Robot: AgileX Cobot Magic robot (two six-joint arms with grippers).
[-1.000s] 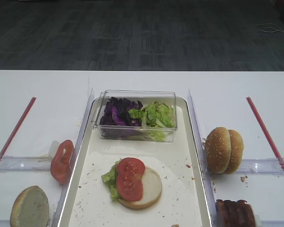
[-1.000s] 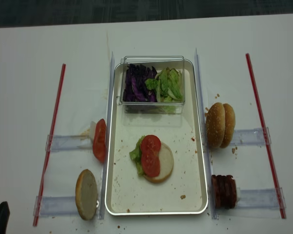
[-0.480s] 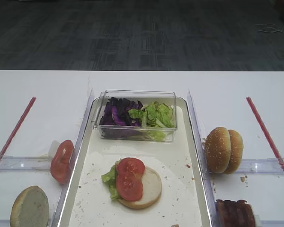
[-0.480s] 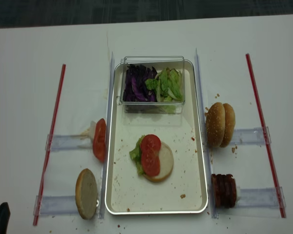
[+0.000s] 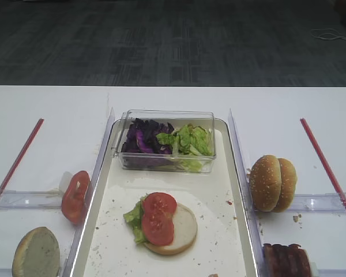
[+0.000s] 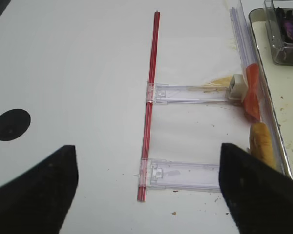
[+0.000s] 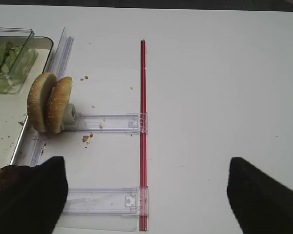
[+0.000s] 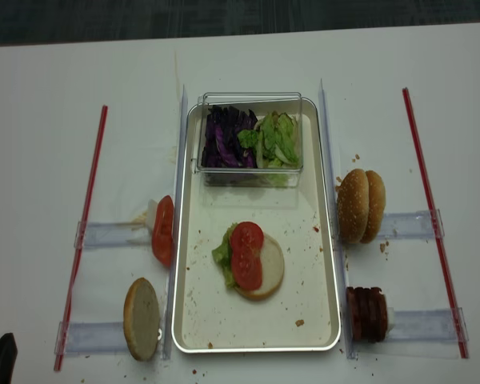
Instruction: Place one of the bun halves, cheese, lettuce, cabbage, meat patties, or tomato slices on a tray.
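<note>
On the cream tray (image 8: pixel 304 272) lies a cut-face bun half (image 8: pixel 264 268) with lettuce (image 8: pixel 222 254) and two tomato slices (image 8: pixel 246 254) on it. Left of the tray stand more tomato slices (image 8: pixel 163 230) and a bun half (image 8: pixel 142 318). To its right are sesame bun halves (image 8: pixel 361 205) and meat patties (image 8: pixel 368 313). My left gripper (image 6: pixel 146 190) hangs open over bare table, left of the bun half (image 6: pixel 261 144). My right gripper (image 7: pixel 146 195) is open too, over the table right of the patties (image 7: pixel 7 178).
A clear box (image 8: pixel 252 136) at the tray's far end holds purple cabbage (image 8: pixel 226 136) and lettuce (image 8: pixel 276 138). Clear plastic rails (image 8: pixel 108 234) and red strips (image 8: pixel 84 228) lie on the white table either side of the tray. Crumbs dot the tray and table.
The dark tip of my left gripper has stayed still at the bottom-left corner of the overhead view. None of the food has moved.
</note>
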